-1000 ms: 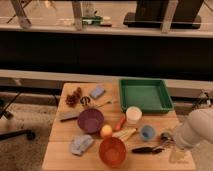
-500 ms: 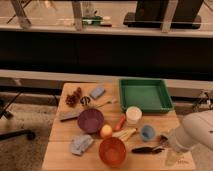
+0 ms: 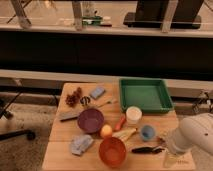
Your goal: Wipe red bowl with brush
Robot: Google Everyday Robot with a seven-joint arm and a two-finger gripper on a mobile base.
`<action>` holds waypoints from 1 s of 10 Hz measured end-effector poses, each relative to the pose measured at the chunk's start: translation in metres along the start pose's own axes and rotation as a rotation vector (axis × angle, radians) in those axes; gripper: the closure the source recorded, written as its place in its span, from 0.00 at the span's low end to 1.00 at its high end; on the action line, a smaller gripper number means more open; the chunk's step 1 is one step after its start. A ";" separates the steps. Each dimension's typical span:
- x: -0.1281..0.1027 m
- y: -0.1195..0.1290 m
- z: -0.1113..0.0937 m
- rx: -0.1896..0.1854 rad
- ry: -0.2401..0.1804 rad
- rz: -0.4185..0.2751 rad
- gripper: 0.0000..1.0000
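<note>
The red bowl (image 3: 112, 151) stands upright near the front edge of the wooden table (image 3: 60, 137), just left of centre. The slim black brush (image 3: 147, 149) lies flat on the table right of the bowl, pointing left-right. My white arm (image 3: 194, 136) comes in from the lower right. My gripper (image 3: 165, 145) is at the arm's left end, just by the right end of the brush. It is not on the bowl.
A purple bowl (image 3: 91, 120), an orange ball (image 3: 106, 131), a carrot (image 3: 120, 123), a cream oblong thing (image 3: 125, 134), a white cup (image 3: 133, 115) and a blue cup (image 3: 147, 132) crowd behind the red bowl. A green tray (image 3: 145, 95) sits back right, a grey block (image 3: 69, 115) and a cloth (image 3: 81, 144) left.
My arm has come slightly lower and to the left, closer to the brush's right end. The brush, the bowl and the other things have not moved.
</note>
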 end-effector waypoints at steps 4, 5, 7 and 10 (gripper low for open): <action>-0.001 0.002 0.007 0.001 -0.010 -0.007 0.20; -0.001 0.003 0.009 0.000 -0.012 -0.009 0.20; -0.003 0.005 0.013 -0.002 -0.015 -0.016 0.20; -0.007 0.007 0.018 -0.008 -0.014 -0.029 0.20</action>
